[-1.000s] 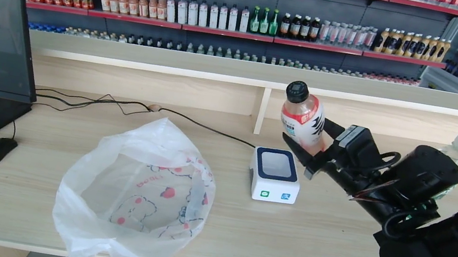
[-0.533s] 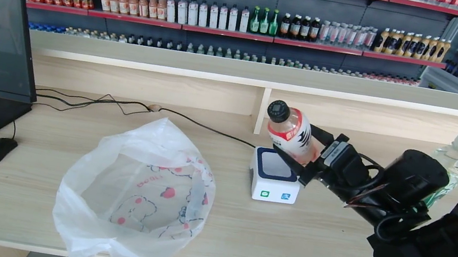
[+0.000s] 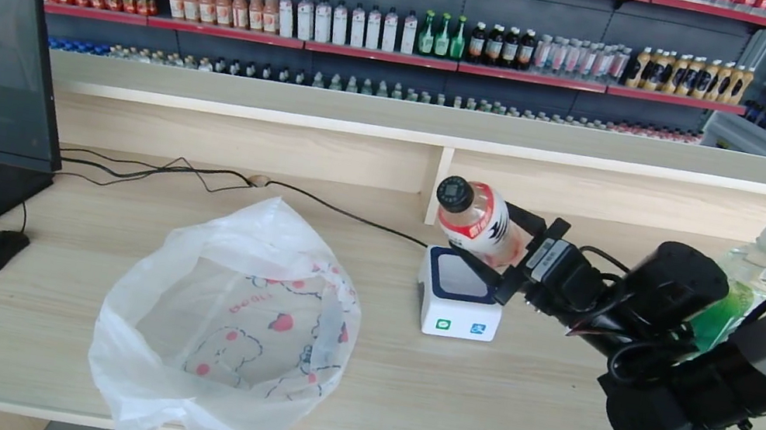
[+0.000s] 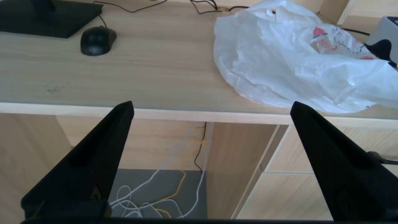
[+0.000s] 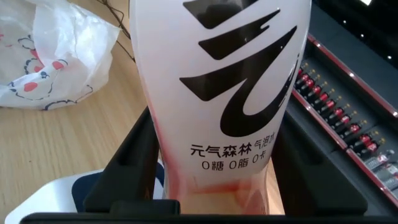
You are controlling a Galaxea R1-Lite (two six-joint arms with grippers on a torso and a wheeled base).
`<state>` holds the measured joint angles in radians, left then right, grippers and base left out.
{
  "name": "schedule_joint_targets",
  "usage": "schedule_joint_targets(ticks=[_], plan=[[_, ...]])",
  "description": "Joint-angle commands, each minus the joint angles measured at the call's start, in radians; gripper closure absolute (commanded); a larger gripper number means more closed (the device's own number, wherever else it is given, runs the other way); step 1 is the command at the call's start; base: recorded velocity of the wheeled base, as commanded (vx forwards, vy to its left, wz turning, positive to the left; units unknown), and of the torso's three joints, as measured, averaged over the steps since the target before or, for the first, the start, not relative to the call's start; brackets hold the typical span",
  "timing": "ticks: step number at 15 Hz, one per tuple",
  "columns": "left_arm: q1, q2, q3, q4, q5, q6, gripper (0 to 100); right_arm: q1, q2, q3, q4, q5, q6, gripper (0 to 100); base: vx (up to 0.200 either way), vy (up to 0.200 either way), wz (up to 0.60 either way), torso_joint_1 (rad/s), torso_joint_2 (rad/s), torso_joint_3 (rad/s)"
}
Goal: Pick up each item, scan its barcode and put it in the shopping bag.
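Right gripper (image 3: 486,235): jaws pinching bottle (image 3: 471,215), held tilted just above scanner (image 3: 458,309). Left gripper (image 4: 211,107): jaws spread, low at worktop (image 4: 155,74) edge near shopping bag (image 4: 292,56).

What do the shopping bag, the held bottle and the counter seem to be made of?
The shopping bag: thin plastic film, translucent white, crumpled, with a print showing through. The bottle: probably plastic, glossy printed sleeve, dark screw cap. The counter: looks like light wood-grain laminate, matte; maybe solid wood.
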<state>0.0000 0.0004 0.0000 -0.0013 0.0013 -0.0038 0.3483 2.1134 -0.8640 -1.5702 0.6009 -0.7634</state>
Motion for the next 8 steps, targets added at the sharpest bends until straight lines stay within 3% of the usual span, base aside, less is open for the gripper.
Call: schedule_joint_targets(ticks=[1, 4, 8], plan=[[0.000, 0.000, 0.000, 0.000, 0.000, -0.001, 0, -0.012, 0.019, -0.006, -0.001, 0.011, -0.013, 100, 0.000, 0.000, 0.00, 0.000, 0.00, 0.000], [0.000, 0.000, 0.000, 0.000, 0.000, 0.001, 0, -0.032, 0.034, -0.013, -0.001, 0.069, -0.062, 100, 0.000, 0.000, 0.00, 0.000, 0.00, 0.000], [0.000, 0.000, 0.000, 0.000, 0.000, -0.001, 0, -0.032, 0.046, -0.049, -0.001, 0.073, -0.076, 100, 0.000, 0.000, 0.00, 0.000, 0.00, 0.000]])
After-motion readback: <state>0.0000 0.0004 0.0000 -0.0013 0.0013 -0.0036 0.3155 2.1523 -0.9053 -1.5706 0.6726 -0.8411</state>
